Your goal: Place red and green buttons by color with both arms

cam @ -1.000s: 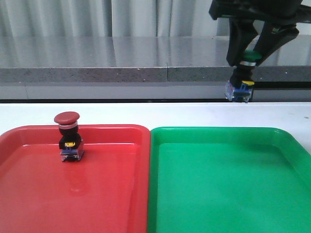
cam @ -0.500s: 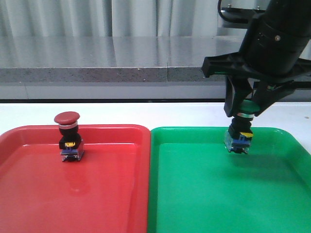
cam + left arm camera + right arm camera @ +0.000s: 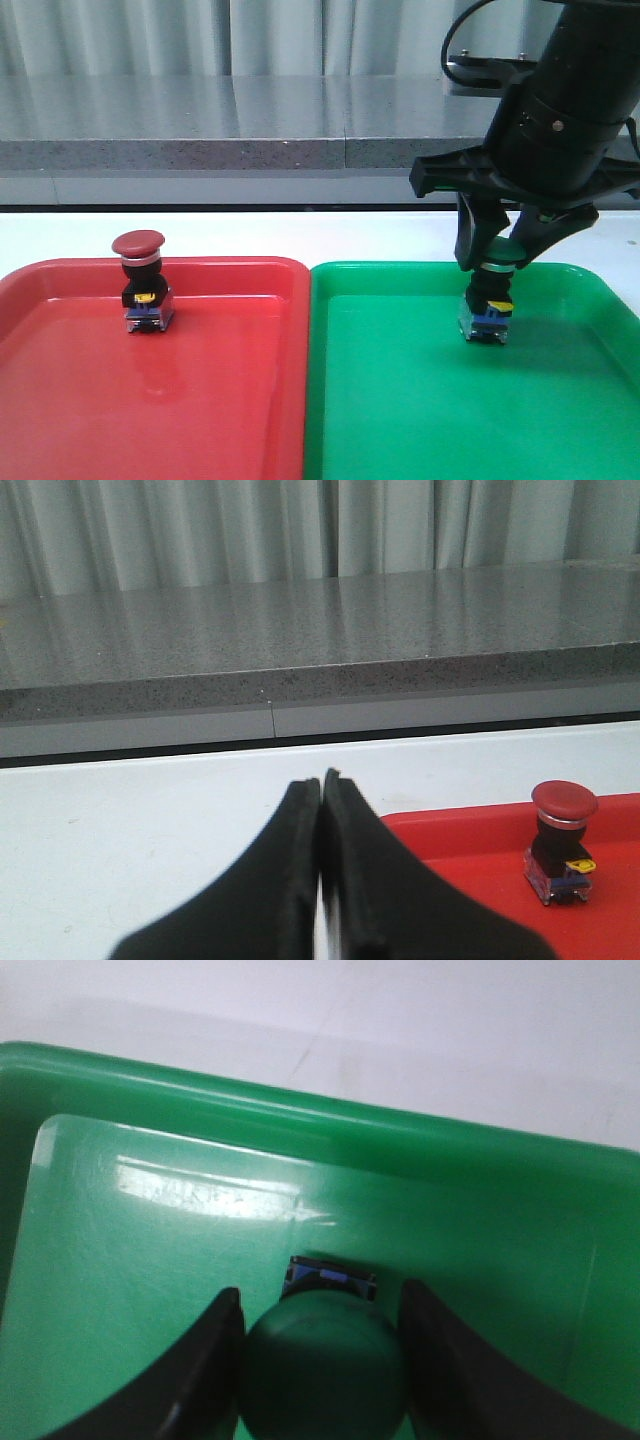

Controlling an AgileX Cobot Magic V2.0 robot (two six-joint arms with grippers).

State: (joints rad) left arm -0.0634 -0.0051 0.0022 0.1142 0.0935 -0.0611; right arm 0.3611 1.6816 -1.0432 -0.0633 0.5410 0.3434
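Descent over the last second brings the right end effector (image 3: 495, 262), clamped on the green button (image 3: 488, 305), down from above the bench into the green tray (image 3: 420, 400), so release looks imminent; the red button (image 3: 141, 282) already stands in the red tray (image 3: 200, 400), and the left end effector (image 3: 322, 810) is pinched closed, holding nothing.

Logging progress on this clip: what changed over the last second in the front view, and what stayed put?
The right gripper, shut on the green-capped push-button switch, came down from above the far table edge into the green plastic tray; the switch's base now sits at or just above the tray floor, not released. Unchanged: the red-capped push-button switch upright in the red plastic tray.
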